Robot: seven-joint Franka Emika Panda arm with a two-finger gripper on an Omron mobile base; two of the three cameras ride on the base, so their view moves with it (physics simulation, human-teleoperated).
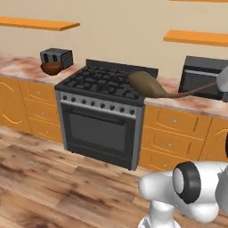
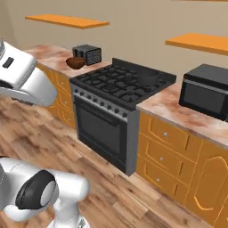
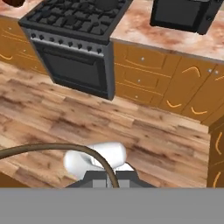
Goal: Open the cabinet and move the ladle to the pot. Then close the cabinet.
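The dark brown ladle (image 1: 147, 83) hangs in the air over the right edge of the stove (image 1: 104, 87), bowl to the left and thin handle running right. My gripper (image 1: 221, 84) at the frame's right edge is shut on the handle's end. In the hand view the curved ladle handle (image 3: 57, 148) sweeps from the left into my gripper (image 3: 110, 180) at the bottom. The small dark pot (image 2: 149, 76) sits on the stove's back right burner. The cabinet is in view.
A black microwave (image 2: 207, 91) stands on the counter right of the stove. A toaster (image 1: 57, 57) and a brown bowl (image 1: 52, 67) are on the counter to its left. Orange base cabinets (image 1: 173, 133) and drawers line the wall, with orange shelves (image 1: 196, 38) above.
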